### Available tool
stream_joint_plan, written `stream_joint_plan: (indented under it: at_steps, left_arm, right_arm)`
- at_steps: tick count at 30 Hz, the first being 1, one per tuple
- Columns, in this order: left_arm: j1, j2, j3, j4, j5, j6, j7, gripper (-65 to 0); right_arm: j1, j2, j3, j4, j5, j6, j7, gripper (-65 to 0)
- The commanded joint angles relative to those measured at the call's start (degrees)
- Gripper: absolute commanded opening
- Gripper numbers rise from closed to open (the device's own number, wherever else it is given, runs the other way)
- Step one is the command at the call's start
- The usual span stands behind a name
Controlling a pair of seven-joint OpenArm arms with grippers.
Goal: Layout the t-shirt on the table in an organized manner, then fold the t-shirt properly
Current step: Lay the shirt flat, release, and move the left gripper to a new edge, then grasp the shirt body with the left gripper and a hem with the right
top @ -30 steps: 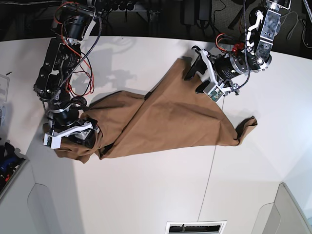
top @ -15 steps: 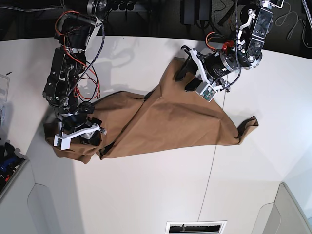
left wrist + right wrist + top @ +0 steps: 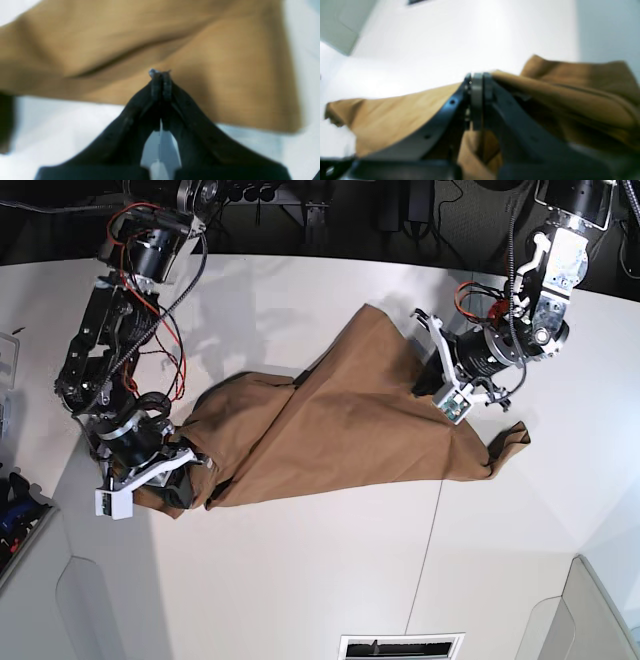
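While the shirt (image 3: pixel 340 420) lies crumpled across the middle of the table (image 3: pixel 300 580), spreading from lower left to right of the base frame, both pincers are shut and empty above its cloth. At the lower left, the right gripper (image 3: pixel 182 478) is above the bunched end, jaws together on nothing. Near the upper right edge, the left gripper (image 3: pixel 428 375) has its jaws shut on nothing, above the cloth.
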Motion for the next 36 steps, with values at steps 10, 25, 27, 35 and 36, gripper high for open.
stream_joint_plan:
  at_steps: [10, 25, 27, 35, 36]
  left_arm:
    - [-0.11, -7.15, -1.57, 0.79, -1.33, -1.42, -1.03, -65.0]
    - [-0.28, -7.19, -1.57, 0.79, -5.55, -2.38, -1.05, -55.4]
    - [-0.33, -7.19, -1.57, 0.85, -7.43, -2.99, -1.05, -47.1]
    - [-0.76, -3.21, -1.57, 6.45, -15.56, -9.46, 4.76, -36.4]
    - [-0.74, -2.71, -1.57, 7.17, -16.2, -9.46, 5.01, -36.4]
  right_arm:
    - [-21.18, 6.78, 3.06, 18.51, 8.26, 0.57, -0.28, -65.0]
    - [-33.88, 6.6, 11.32, 20.94, 21.9, 2.64, -1.73, -65.0]
    - [-31.78, 6.08, 10.97, 20.94, 21.84, 2.6, -1.75, -47.0]
    - [-21.81, 2.73, 1.81, 20.46, 15.08, 2.32, 1.05, -30.5]
    - [-20.72, 1.79, -0.04, 19.93, 12.0, 1.62, 2.43, -30.5]
